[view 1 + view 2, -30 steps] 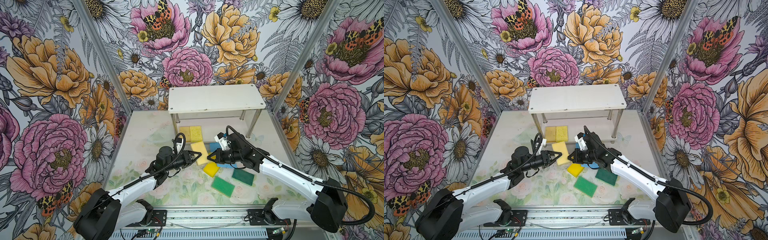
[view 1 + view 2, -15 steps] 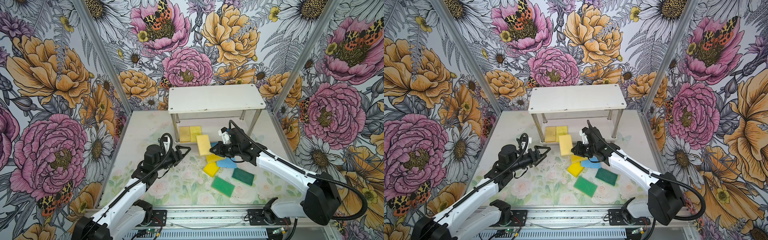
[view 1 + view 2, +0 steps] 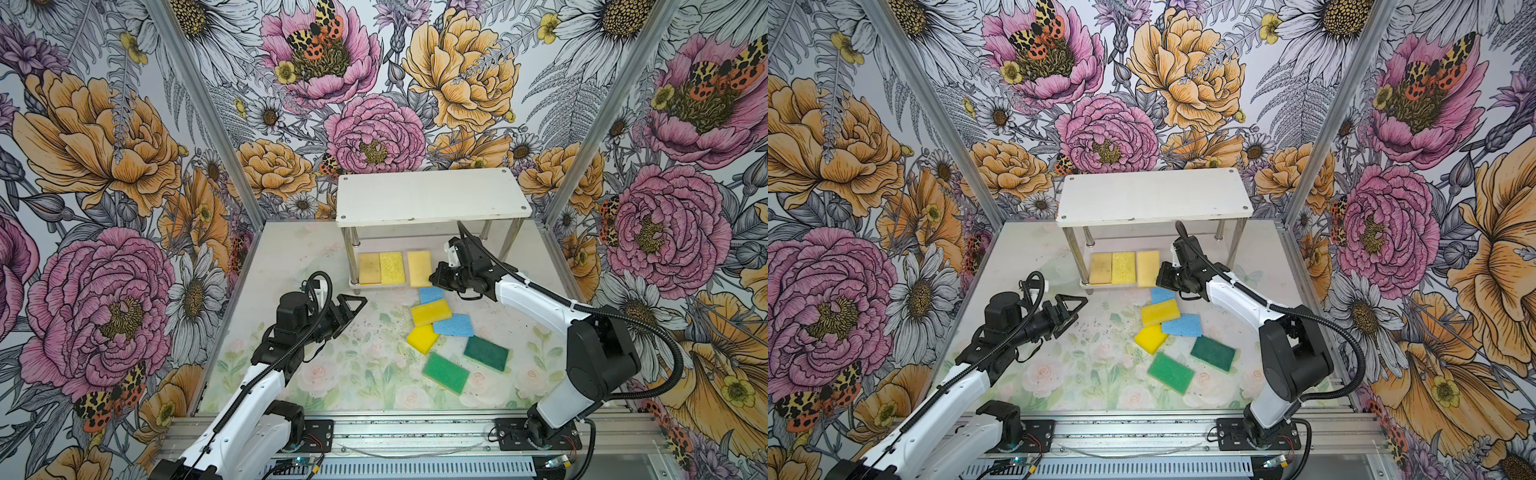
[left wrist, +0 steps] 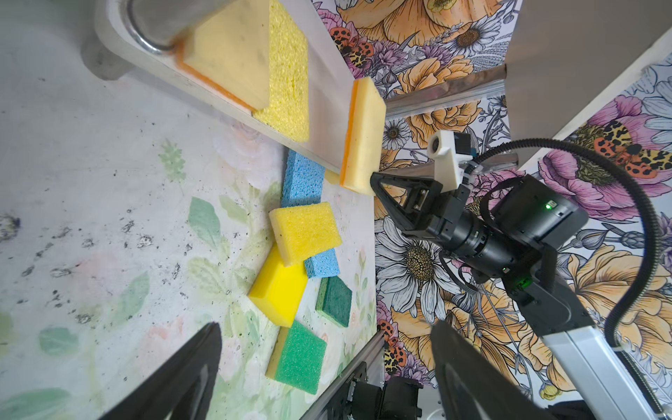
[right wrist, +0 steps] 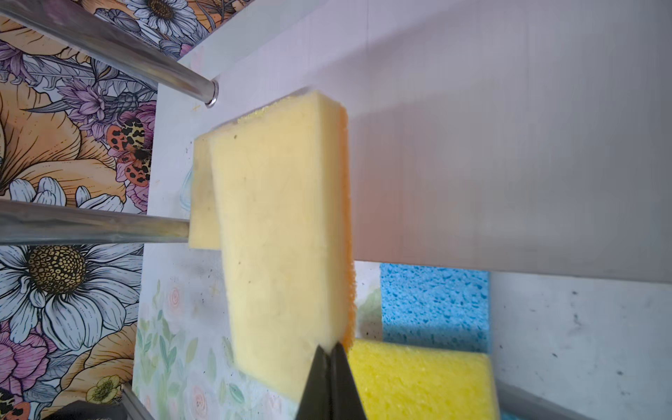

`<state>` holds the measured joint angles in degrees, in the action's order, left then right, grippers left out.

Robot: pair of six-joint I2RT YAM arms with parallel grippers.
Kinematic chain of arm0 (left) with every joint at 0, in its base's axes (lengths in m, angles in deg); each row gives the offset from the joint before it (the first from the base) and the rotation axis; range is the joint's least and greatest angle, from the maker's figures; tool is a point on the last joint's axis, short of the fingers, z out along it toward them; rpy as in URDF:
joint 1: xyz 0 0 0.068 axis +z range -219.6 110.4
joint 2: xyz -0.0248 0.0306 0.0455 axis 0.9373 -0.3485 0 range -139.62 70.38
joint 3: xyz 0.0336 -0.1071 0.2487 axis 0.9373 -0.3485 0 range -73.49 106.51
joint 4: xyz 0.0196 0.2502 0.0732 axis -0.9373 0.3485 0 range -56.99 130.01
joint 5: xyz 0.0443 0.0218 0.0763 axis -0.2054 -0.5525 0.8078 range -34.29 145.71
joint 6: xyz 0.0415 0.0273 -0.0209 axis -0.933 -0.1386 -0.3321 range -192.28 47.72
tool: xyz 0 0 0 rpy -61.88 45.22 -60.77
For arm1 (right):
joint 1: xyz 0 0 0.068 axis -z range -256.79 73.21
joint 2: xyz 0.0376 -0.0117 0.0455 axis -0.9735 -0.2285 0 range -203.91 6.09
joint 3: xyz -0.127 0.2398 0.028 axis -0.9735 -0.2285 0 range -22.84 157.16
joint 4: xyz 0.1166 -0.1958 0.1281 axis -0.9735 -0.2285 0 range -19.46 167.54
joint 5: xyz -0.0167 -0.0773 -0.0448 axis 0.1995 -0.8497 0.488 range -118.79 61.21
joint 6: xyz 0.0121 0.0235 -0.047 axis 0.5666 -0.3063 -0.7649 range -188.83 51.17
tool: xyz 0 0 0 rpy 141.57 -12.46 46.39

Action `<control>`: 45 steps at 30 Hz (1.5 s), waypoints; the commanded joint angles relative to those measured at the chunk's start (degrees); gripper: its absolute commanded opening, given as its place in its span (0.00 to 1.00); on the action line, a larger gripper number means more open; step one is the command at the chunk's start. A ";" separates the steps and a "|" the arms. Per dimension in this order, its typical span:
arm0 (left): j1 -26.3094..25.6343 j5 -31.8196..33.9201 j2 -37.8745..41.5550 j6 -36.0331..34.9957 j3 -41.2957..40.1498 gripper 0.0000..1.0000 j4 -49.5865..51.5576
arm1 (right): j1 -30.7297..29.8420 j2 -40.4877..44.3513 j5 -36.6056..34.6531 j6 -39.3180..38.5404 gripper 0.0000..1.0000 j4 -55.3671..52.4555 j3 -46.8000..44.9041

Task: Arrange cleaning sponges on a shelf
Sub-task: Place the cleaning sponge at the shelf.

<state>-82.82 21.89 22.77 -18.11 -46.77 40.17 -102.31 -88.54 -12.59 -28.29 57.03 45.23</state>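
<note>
Smooth rectangular tan sponge (image 5: 283, 236), apparently pinched: right claw (image 5: 329, 350).

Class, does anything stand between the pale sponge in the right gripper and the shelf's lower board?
Nothing visible does. The pale sponge in the right gripper reaches over the lower board, bare beside it.

A: Any txt, labels, brand names or nos. legible?
B: None. Sponges (image 3: 430, 312) & shelf (image 3: 432, 195) look plain, no print I can make out in any view.
A: Walls (image 3: 104, 145)?
B: Flower & moth pattern only, no lettering. Anything smaller is too blurry to tell.
</note>
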 commanded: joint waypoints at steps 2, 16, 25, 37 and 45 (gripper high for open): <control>0.53 -1.78 -0.24 -1.08 -0.53 0.91 -0.15 | 0.99 -2.97 -1.27 -3.24 0.00 0.60 4.08; 0.76 -2.30 -0.91 -1.35 -0.50 0.92 -0.48 | 1.66 -10.64 -0.13 -5.01 0.00 0.72 9.43; 1.07 -2.56 -0.55 -1.45 -0.62 0.92 -0.20 | 1.88 -13.10 0.05 -5.11 0.00 0.70 11.37; 2.64 -3.53 0.00 -1.86 -0.59 0.92 0.55 | 2.04 -14.49 0.27 -4.85 0.01 0.69 11.60; 3.35 -4.33 -0.60 -1.92 0.16 0.93 0.36 | 2.03 -13.62 0.23 -4.59 0.21 0.70 10.98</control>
<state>-80.17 19.24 21.91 -18.79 -46.84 40.54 -100.69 -102.07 -12.50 -32.51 57.05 55.03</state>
